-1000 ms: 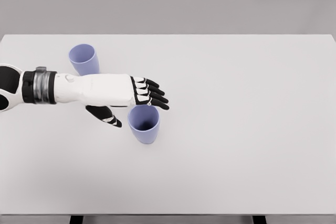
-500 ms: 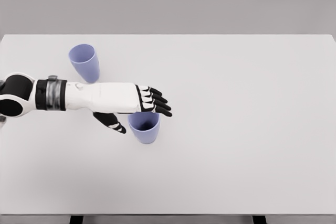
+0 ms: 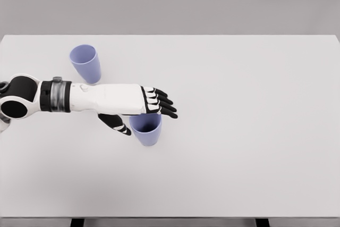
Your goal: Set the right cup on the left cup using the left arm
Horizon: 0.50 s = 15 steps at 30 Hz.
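The robot's left hand [image 3: 139, 111] has edged forward over the past second, fingers extended above the rim of the right lavender cup [image 3: 146, 129] and thumb beside it, gripping nothing yet. The left lavender cup [image 3: 85, 63] waits upright behind on the white table [image 3: 244, 104].

1. the left arm comes in from the 9 o'clock edge and lies almost level, pointing toward 3 o'clock.
2. the left hand [image 3: 139, 111] is turned palm down, its black fingers [image 3: 164, 104] stretched out straight and close together.
3. the thumb [image 3: 118, 124] hangs apart, toward 5 o'clock, grasping nothing.
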Tool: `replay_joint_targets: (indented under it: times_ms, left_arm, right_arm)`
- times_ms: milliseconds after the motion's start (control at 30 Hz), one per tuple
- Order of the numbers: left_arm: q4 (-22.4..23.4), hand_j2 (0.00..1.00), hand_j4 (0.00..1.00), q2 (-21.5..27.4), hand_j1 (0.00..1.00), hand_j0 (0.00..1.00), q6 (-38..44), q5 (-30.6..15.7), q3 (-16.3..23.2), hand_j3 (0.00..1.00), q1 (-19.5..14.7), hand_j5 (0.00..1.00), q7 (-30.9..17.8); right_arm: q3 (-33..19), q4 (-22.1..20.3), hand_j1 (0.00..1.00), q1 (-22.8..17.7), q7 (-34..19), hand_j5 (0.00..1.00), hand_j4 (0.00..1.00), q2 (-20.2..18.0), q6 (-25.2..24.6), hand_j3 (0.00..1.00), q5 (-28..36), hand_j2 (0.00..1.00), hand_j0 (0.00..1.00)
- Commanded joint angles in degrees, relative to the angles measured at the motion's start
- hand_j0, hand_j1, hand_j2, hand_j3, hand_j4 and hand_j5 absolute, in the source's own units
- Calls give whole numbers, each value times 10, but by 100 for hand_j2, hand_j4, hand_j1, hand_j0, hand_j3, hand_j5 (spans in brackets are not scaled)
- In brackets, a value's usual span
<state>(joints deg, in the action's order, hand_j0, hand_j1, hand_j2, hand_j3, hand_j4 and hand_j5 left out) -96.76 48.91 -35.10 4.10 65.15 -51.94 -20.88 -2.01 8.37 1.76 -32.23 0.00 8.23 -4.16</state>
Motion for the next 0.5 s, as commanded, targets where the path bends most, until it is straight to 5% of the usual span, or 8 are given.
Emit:
replay_joint_targets:
  times_ms: [0,467]
  left_arm:
    - [0,100,100,0,100,100,1,-4,-1,100,0,100,1]
    - [49,100,100,-7,100,100,1,13,-5,100,1,100,0]
  right_arm:
    - [0,1,100,0,0,100,100,0,0,100,-1,100,100]
    - [0,0,100,0,0,100,100,0,0,100,-1,100,100]
